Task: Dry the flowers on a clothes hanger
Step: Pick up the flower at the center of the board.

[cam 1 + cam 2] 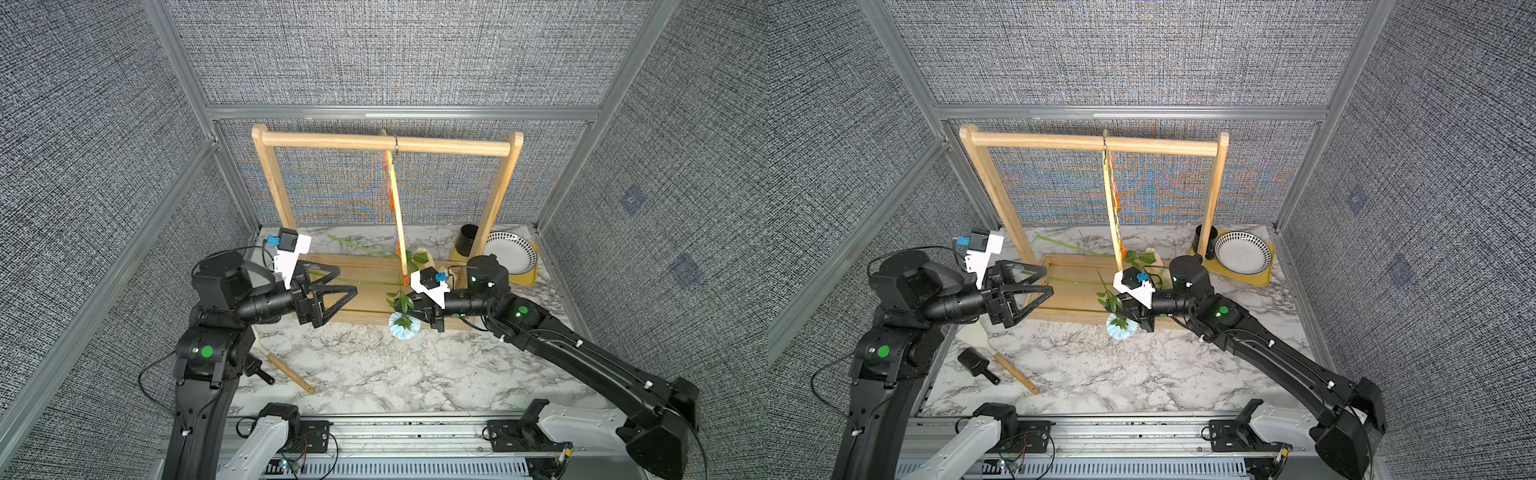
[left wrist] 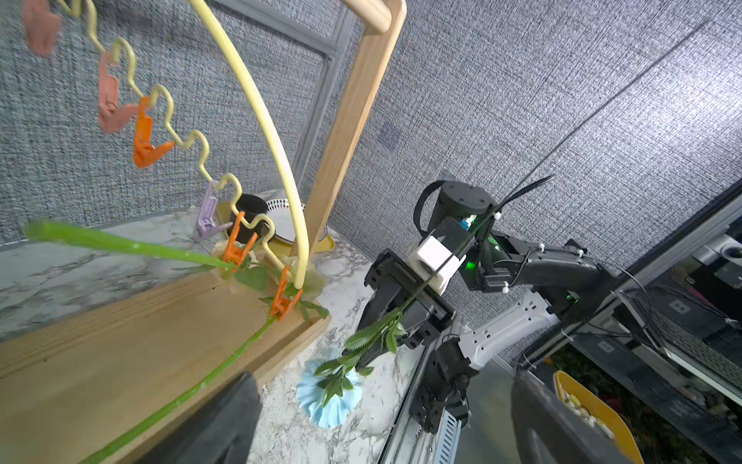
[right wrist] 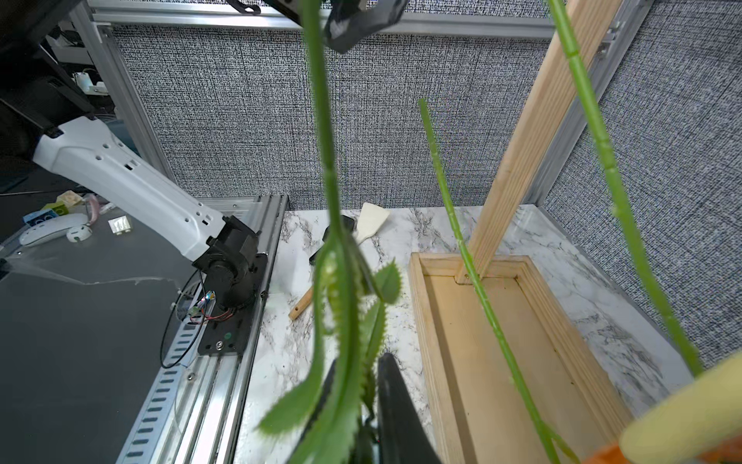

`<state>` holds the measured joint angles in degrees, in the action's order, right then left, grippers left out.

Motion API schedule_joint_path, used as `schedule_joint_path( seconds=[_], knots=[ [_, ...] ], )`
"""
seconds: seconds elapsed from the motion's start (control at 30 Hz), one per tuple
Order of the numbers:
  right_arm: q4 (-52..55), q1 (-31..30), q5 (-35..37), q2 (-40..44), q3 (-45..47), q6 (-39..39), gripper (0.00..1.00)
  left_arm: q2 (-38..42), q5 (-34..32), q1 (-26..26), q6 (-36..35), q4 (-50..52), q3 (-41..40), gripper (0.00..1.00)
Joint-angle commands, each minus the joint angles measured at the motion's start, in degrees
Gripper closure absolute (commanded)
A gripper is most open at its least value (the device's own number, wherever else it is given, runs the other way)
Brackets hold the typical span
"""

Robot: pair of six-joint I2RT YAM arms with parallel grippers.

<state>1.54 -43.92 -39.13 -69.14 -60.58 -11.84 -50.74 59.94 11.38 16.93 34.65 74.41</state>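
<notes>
R gripper [image 1: 413, 306] clamped tight on blue flower [image 1: 403, 327] by its leafy stem, bloom hanging under jaws. L gripper [image 1: 347, 281] jaws spread wide, empty; clipped green stem [image 1: 374, 284] just off its tips.

Rack [image 1: 332, 140] bears clothes hanger [image 1: 397, 203]; plate [image 1: 510, 250] at right.

Black arms [image 1: 582, 357], green dots [image 1: 207, 351], white camera mounts [image 1: 434, 293]

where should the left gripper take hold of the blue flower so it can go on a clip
The bare stem of the pale blue flower, above the leaves and above where the right gripper pinches it. It stands roughly upright, bloom down, so the open left gripper should probably come in level from its own side, jaws either side of the stem.
</notes>
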Motion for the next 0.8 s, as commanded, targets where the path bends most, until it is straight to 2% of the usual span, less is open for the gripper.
schedule_joint_path(
  seconds=[0.0,0.13,0.27,0.4,0.47,0.77],
  knots=[
    [-4.94,-0.94,1.87,-0.94,0.02,5.63,0.83,-1.31,-2.18,3.82,-5.13,-1.52,-0.41,0.00],
    [-6.61,-2.37,2.18,-2.46,-0.17,8.07,0.83,-3.27,-5.05,8.90,-8.60,-1.64,0.24,0.01],
    [-7.82,-3.18,2.13,-3.52,-0.33,9.18,0.83,-5.64,-6.21,11.79,-10.04,-1.79,1.15,0.07],
    [-9.05,-3.41,2.14,-3.80,-0.33,10.46,0.83,-7.08,-9.73,14.49,-11.94,-2.00,0.96,0.18],
    [-8.95,-3.38,2.13,-4.00,-0.57,10.69,0.83,-7.12,-11.94,15.57,-12.12,-3.02,0.44,0.27],
    [-8.18,-3.63,2.09,-4.55,-1.21,10.09,0.83,-8.21,-10.72,17.12,-9.97,-7.59,0.65,0.58]
  ],
)
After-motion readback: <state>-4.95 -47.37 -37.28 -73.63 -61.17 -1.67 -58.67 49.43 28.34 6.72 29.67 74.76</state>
